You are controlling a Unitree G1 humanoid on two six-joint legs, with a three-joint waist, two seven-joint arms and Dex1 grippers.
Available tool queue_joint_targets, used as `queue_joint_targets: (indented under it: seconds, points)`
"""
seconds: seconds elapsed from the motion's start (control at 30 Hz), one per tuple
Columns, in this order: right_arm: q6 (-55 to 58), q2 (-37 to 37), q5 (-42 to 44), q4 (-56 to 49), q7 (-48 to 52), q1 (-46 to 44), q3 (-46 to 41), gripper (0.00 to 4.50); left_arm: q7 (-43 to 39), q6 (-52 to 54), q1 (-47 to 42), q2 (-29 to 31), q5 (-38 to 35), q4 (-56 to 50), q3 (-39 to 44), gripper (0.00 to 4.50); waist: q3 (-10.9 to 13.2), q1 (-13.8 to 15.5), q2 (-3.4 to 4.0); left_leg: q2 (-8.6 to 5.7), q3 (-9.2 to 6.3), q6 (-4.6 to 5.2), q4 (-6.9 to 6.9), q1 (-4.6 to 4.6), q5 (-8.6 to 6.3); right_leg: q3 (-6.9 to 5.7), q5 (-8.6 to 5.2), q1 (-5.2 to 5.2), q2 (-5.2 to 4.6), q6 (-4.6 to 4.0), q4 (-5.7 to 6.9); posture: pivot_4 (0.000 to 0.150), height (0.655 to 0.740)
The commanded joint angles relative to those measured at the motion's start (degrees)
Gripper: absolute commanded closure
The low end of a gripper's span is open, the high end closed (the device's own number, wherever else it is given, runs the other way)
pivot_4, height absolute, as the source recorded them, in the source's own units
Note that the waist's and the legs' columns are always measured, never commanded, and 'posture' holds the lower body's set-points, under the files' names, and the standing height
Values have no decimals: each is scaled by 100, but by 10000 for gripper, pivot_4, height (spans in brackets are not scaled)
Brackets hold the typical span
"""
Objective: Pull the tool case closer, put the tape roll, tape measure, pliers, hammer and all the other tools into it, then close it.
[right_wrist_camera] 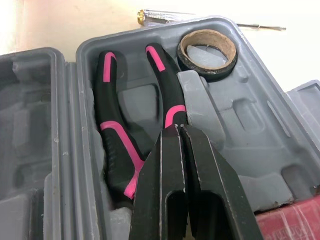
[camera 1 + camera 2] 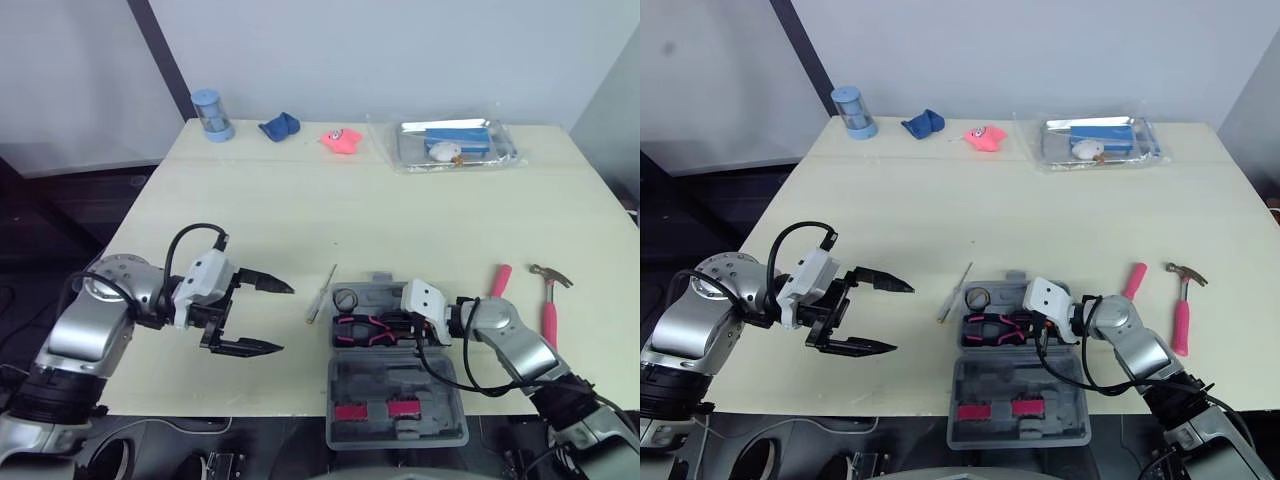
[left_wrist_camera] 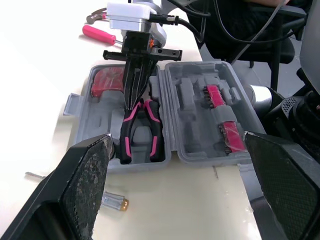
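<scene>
Right gripper (image 1: pixel 178 129) jaws together, tips at pink-and-black pliers (image 1: pixel 117 136) in grey plastic tool case (image 1: pixel 260 150) (likely seating them): press squarely, lift straight. Left gripper (image 2: pixel 285 318) jaws apart, left of case.

Loads of bare table (image 2: pixel 400 215) through the middle, nothing in the way until the bagged tray (image 2: pixel 505 152) along the far edge. Near edge is tighter: the right tool (image 1: pixel 180 131), fingers together, sits low in the tool case (image 2: pixel 440 420) right over the pliers (image 2: pixel 362 330). The screwdriver (image 2: pixel 321 293) lies between the case and the wide-open left tool (image 2: pixel 283 318). The hammer (image 2: pixel 548 310) lies apart on the case's right.
</scene>
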Motion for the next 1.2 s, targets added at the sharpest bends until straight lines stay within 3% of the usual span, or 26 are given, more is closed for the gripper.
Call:
queue_joint_targets:
  seconds: [0.03, 0.27, 0.5, 0.73, 0.9, 1.2]
  points:
    - [641, -153, -676, 1153, -16, 351, 574, 44084, 48, -70, 35, -45, 4, -88, 143, 0, -12, -2, 10, 0, -1, 2, -4, 14, -1, 0, 0, 15, 0, 0, -4, 1500, 7400]
    - [597, -231, -848, 1457, -25, 343, 710, 44084, 139, -109, 96, -142, 46, -90, 122, 0, -143, 15, -18, -1, 3, 6, -52, 105, -3, 8, -10, 88, -5, -15, -22, 1500, 7400]
    - [-313, -20, -451, 845, -450, 421, 77, 44084, 307, -106, 234, -224, 131, -104, 161, 0, -152, 7, 2, -2, 1, 5, -70, 110, -3, 10, -9, 87, -6, -13, -26, 1500, 7400]
    - [-397, 45, 240, -518, -504, 776, -653, 44084, 522, -158, 417, -317, 226, -64, 160, 0, -60, 10, 56, -8, 9, 5, -70, 60, -3, 20, -3, 38, -15, -5, -17, 1500, 7400]
    - [-686, -414, 950, -1622, -195, 1463, -1513, 44084, 558, -347, 655, -403, 295, 97, 185, 0, -21, -8, 69, -7, 6, 2, -68, -24, -1, 18, -2, -44, -14, -3, -12, 1500, 7400]
    - [-1152, -1305, 1414, -1497, 471, 2678, -2692, 44084, 542, -906, 848, -531, 724, 630, 14, 0, 5, 10, 54, -7, 9, 3, -69, -50, -2, 21, -2, -72, -12, -2, -20, 1500, 7400]
